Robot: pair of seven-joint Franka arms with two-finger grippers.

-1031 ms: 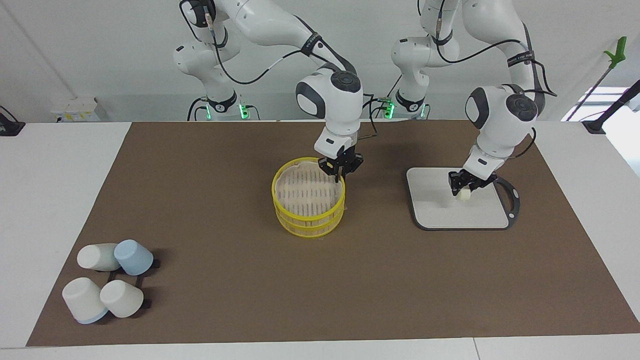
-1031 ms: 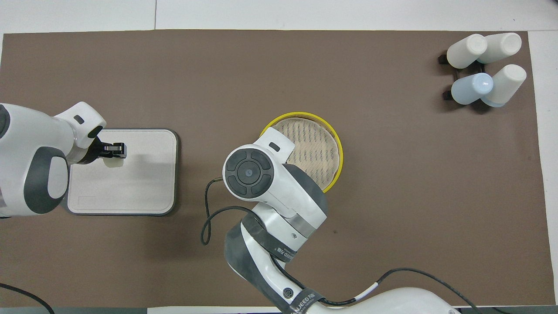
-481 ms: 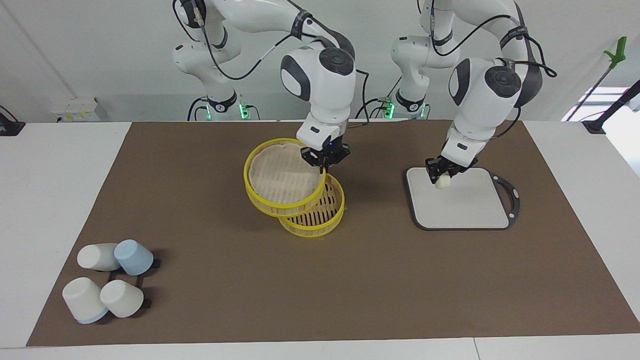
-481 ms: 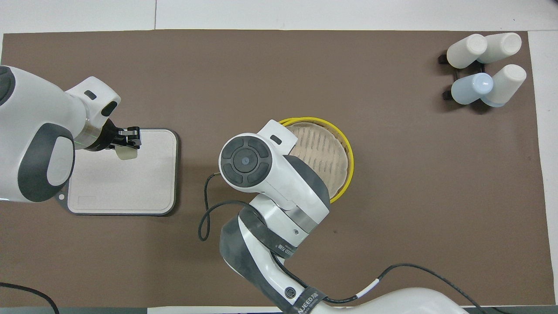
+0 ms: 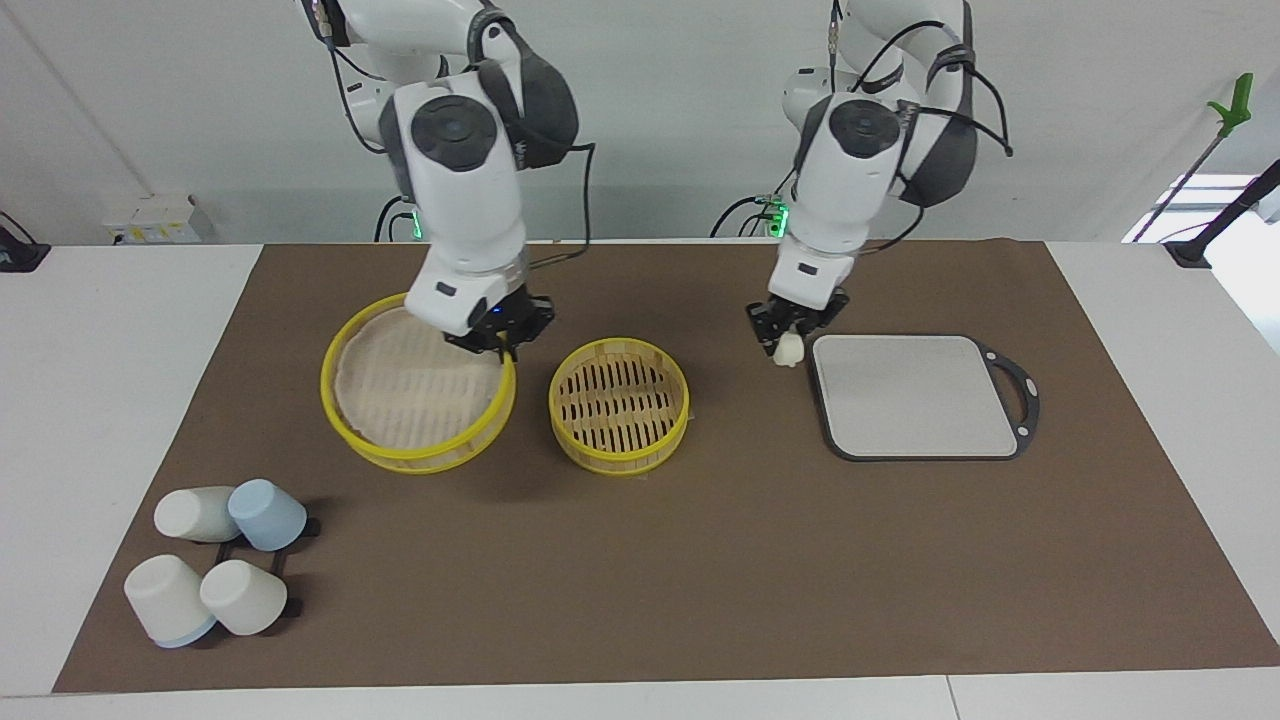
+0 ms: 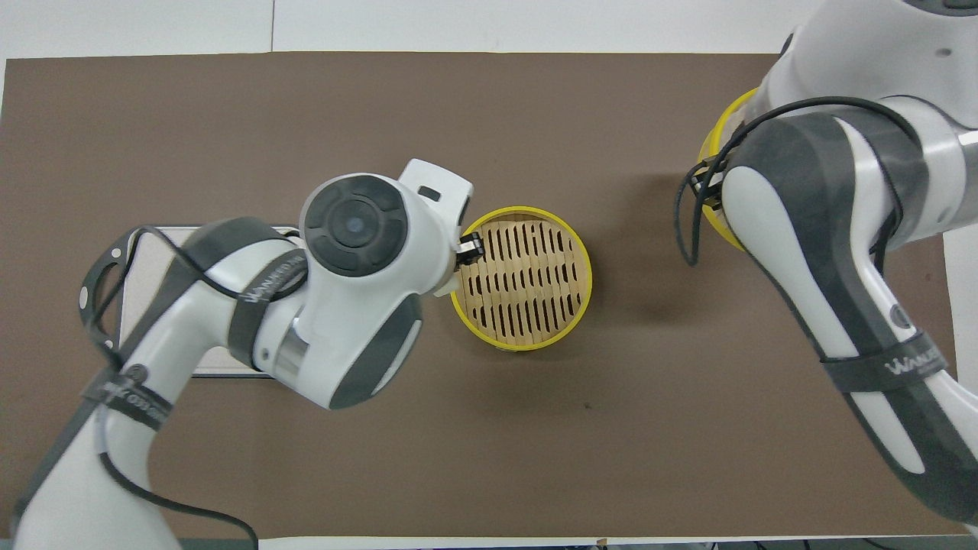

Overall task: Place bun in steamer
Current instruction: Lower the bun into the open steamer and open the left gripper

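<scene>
Yellow rims everywhere on this worktop, so here's how it sits. My left gripper (image 5: 789, 338) is clamped shut on the bun (image 5: 788, 350), which hangs just below the fingertips, up in the air over the brown mat (image 5: 700, 560) between the grey board (image 5: 915, 395) and the steamer (image 5: 619, 404). The bun's a short stubby cylinder, and its long axis looks roughly upright to me, though it's small enough that I wouldn't swear to it.

The relation that matters: the steamer's open basket lies toward the right arm's end of the table from the bun, with a strip of bare mat between them. In the overhead view my left wrist hides the bun, and the gripper tip shows right at the basket's rim, but the facing view says I'm not over it yet. So I reckon the coming move is a short sideways carry, then down and let go.

Containers: the steamer basket is empty, just the slatted floor showing. The board has nothing on it either. My right gripper (image 5: 497, 338) is closed on the rim of the lid (image 5: 418, 396), holding it tilted above the mat beside the basket, clear of the opening. Four cups (image 5: 215, 568) sit on their rack at the right arm's end, farther from the robots than the steamer.
</scene>
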